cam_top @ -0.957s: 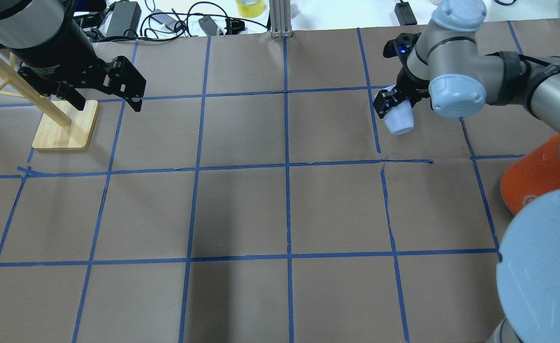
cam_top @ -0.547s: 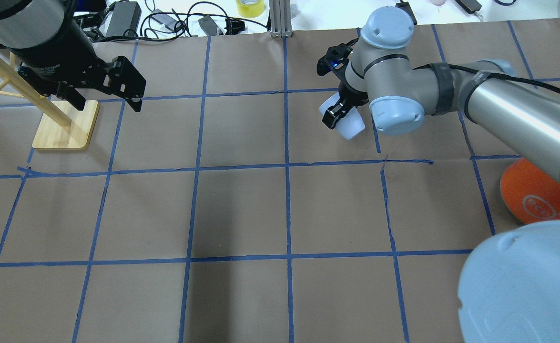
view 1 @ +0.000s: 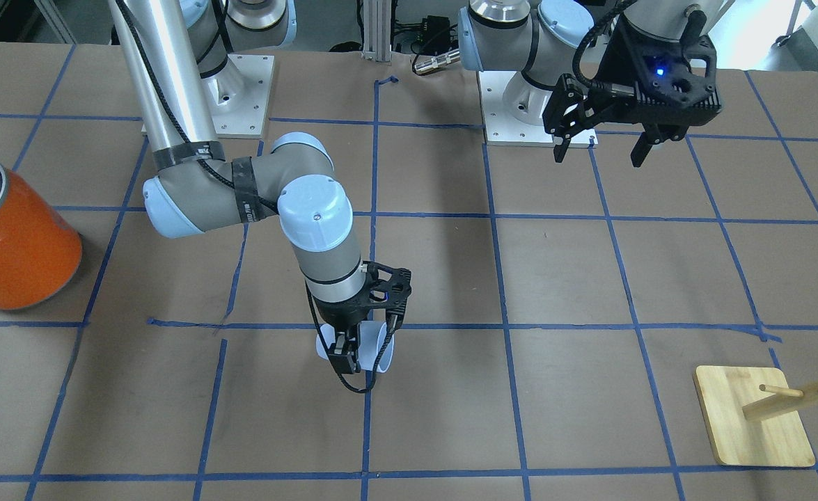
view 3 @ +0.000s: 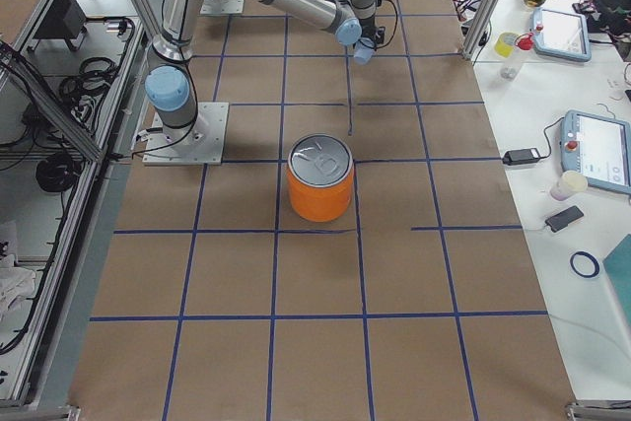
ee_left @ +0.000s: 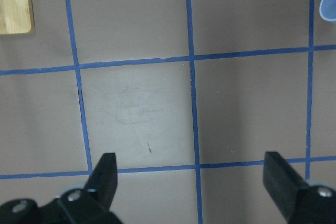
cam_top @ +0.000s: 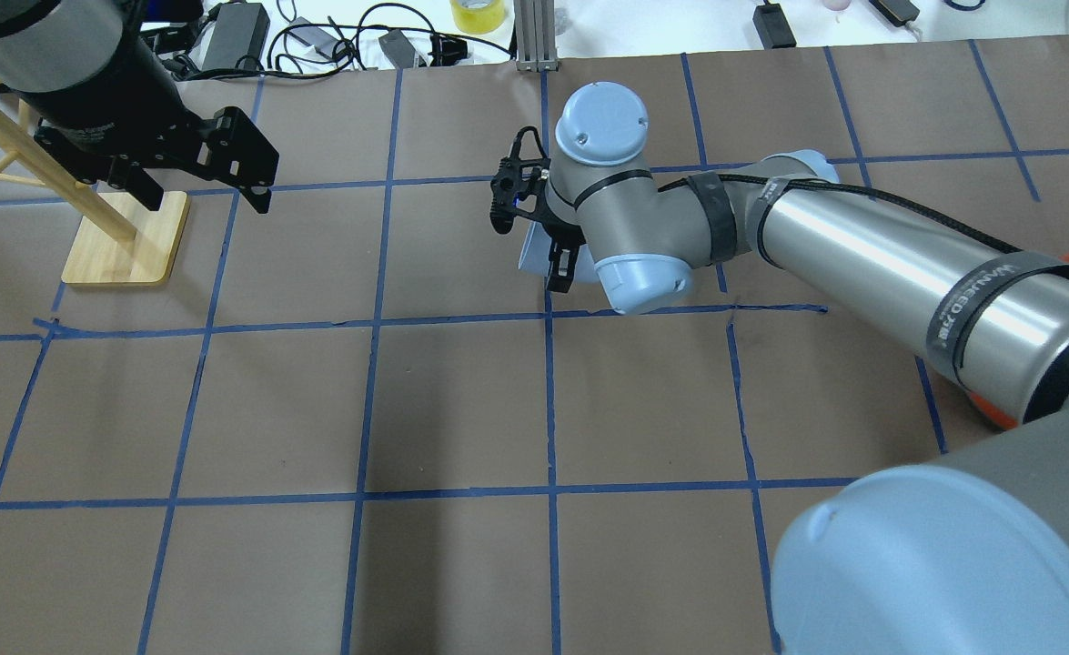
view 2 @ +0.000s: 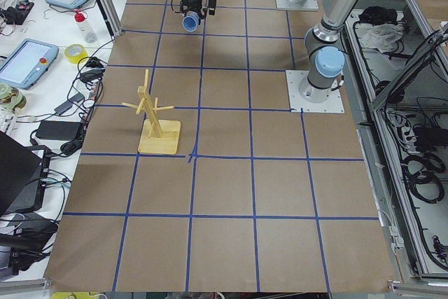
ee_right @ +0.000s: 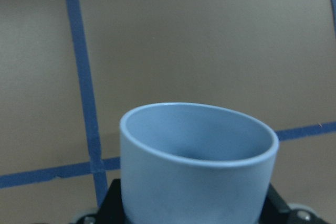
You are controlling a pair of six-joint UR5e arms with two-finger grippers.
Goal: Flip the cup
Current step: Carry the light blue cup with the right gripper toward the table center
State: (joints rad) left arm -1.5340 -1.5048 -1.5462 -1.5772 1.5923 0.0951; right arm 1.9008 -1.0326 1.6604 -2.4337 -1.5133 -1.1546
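The pale blue cup (view 1: 379,348) is held in my right gripper (view 1: 361,362), just above the table near the centre grid line. It also shows in the overhead view (cam_top: 530,251), tilted, and from the left end (view 2: 190,23). In the right wrist view the cup (ee_right: 199,166) fills the lower frame, its open mouth facing the camera, the jaws shut on its lower body. My left gripper (cam_top: 206,193) is open and empty, hovering beside the wooden rack; the left wrist view shows its fingers (ee_left: 107,174) spread over bare table.
A large orange can (view 1: 15,240) with a silver top stands on the robot's right side, also seen from the right end (view 3: 319,184). A wooden peg rack (cam_top: 125,241) stands at the far left. Cables (cam_top: 316,36) and a yellow tape roll (cam_top: 478,14) lie beyond the far edge.
My right arm has swept leftward across the table with the cup in its jaws, from the right side to the centre line. The left arm has not moved.
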